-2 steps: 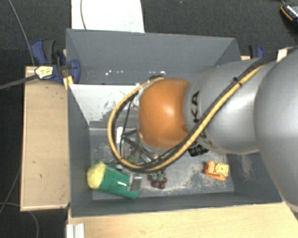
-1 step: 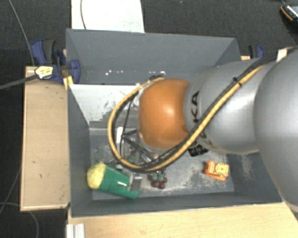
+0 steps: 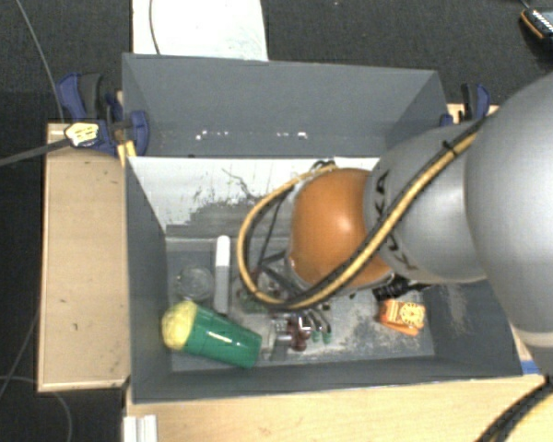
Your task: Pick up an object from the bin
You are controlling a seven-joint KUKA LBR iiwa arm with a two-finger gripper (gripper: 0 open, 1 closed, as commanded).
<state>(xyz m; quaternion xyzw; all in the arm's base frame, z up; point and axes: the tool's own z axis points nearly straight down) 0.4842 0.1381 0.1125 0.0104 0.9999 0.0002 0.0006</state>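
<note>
— Gripper (image 3: pixel 300 331) low beside the yellow-tipped green cylinder (image 3: pixel 223 342), front left of the bin (image 3: pixel 147 247); spread or pressed together, we cannot tell.
— We judge it light, stiff, slick (a roller): we'd pinch across its middle.

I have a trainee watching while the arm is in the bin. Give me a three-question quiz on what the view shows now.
1. True or false: the green cylinder with a yellow end lies on its side at the lower left of the bin.
2. Seen in the camera view, the small orange item lies on which side of the gripper? A) left B) right C) directly beneath it
3. What colour is the stick lying just above the green cylinder in the view?

Key: 1 true; 2 B; 3 white.
</note>
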